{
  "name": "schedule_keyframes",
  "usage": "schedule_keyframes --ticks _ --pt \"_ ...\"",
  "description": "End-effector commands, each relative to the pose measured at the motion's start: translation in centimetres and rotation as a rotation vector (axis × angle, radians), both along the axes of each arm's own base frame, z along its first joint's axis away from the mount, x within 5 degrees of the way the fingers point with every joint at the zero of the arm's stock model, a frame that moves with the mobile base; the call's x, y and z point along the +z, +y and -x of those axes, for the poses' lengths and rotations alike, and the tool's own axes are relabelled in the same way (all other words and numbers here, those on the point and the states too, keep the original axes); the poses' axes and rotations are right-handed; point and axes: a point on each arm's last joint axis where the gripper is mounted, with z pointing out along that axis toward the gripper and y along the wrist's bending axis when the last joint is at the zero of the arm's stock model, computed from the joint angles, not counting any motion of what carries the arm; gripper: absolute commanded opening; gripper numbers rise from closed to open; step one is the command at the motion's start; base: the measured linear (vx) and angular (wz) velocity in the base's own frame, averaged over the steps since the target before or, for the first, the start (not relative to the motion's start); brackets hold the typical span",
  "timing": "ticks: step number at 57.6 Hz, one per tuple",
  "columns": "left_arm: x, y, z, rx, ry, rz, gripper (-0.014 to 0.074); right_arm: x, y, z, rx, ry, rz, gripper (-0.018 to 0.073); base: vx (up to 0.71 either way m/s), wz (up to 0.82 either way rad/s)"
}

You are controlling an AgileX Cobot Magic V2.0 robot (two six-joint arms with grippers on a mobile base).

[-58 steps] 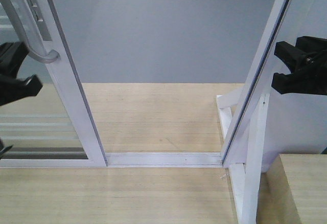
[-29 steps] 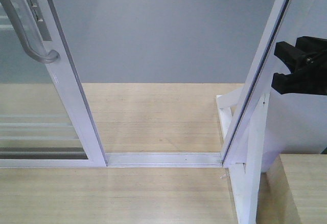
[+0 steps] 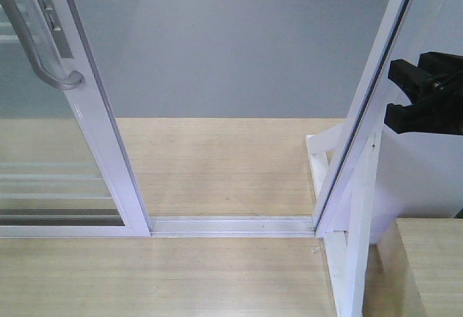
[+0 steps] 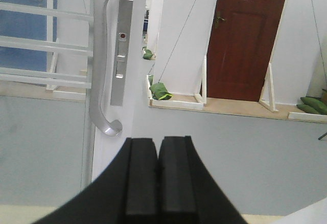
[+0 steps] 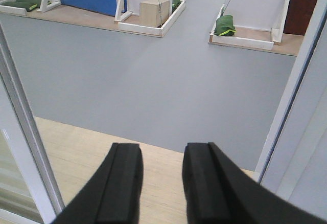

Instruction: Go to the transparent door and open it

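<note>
Front-facing view shows the transparent door [image 3: 51, 150] at nine o'clock, its white stile leaning from top left down to the floor track [image 3: 231, 225], with the curved grey handle [image 3: 32, 38] running along that stile, long axis nearly upright and hooked end at the bottom. My right gripper [image 3: 405, 103] sits at three o'clock beside the slanted white jamb [image 3: 365, 107]; my left one does not appear in this view at all. My left wrist view supplies what the front lacks: my left gripper [image 4: 157, 175] at six o'clock with its two black pads pressed together on nothing, below and just right of the handle's hooked end, apart from it, plus the lock plate [image 4: 121, 50] on the stile. My right wrist view shows my right fingers [image 5: 120, 188] parted, holding nothing, over the wood floor [image 5: 82, 157]. Between stile and jamb the doorway stands open onto grey floor [image 3: 231, 49].
</note>
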Motion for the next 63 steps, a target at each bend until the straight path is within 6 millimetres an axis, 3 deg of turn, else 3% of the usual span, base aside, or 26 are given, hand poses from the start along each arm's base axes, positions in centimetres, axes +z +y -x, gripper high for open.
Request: schedule_keyframes --ticks 1,27,35,46,63 --pt "-0.4 0.0 -0.1 -0.004 -0.033 0.012 -0.0002 2.0 -0.2 0.0 -0.016 -0.124 -0.031 0.0295 0.00 0.00" --pt "-0.4 0.0 -0.1 -0.004 -0.033 0.012 -0.0002 2.0 -0.2 0.0 -0.015 -0.125 -0.028 0.0295 0.00 0.00" --pt "-0.4 0.0 -0.1 -0.004 -0.033 0.012 -0.0002 1.6 -0.9 0.5 -0.018 -0.185 0.122 0.0243 0.00 0.00" --pt "-0.4 0.0 -0.1 -0.004 -0.033 0.012 -0.0002 -0.2 -3.6 3.8 -0.164 -0.285 0.025 -0.0007 0.00 0.00" --pt "-0.4 0.0 -0.1 -0.004 -0.033 0.012 -0.0002 -4.3 -6.4 9.8 -0.417 -0.419 0.002 -0.0011 0.00 0.00"
